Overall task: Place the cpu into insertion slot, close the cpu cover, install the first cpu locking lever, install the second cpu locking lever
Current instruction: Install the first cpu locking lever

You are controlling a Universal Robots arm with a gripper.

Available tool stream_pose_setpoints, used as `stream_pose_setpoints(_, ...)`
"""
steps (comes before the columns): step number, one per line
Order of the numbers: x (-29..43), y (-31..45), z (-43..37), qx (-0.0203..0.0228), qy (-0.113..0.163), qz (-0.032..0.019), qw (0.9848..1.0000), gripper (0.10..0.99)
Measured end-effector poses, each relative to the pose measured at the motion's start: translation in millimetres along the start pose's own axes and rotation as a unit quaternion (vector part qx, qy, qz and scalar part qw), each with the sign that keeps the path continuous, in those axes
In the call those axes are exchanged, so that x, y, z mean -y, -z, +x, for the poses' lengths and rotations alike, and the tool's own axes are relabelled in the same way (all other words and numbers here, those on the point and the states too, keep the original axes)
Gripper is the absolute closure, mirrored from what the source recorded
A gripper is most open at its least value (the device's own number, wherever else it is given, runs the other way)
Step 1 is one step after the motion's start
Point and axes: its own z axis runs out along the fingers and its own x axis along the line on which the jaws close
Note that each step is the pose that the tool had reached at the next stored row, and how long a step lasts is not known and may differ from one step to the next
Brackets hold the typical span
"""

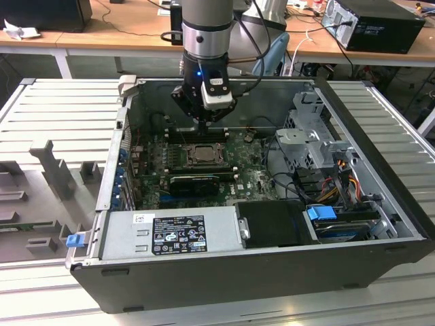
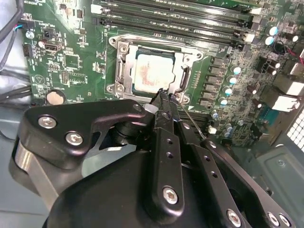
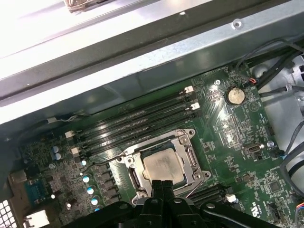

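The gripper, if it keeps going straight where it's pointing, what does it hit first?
The gripper would likely meet the cpu cover at its rim beside the cpu; depth is unclear.

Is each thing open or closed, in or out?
cpu, seated in the insertion slot.
cpu cover, closed flat over the cpu.
gripper, shut, tips by the cover's corner.
computer case, open, insides showing.

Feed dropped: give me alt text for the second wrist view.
The gripper, fingers shut together, has its tips at the edge of the insertion slot, where the cpu sits framed by the silver cpu cover. A thin metal lever runs beside the fingers; long black memory slots cross the green board past the socket.
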Motion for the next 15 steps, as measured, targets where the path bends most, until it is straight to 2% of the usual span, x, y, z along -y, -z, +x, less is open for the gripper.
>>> stream_pose_setpoints(6, 0.0, 0.0, 0.0, -0.0007, 0.035, -0.0001, 0.9994, 0.980)
stream_pose_setpoints(10, 0.0, 0.0, 0.0, -0.0017, 0.079, -0.0001, 0.9969, 0.980)
stream_pose_setpoints(15, 0.0, 0.0, 0.0, -0.0023, 0.106, -0.0001, 0.9944, 0.980)
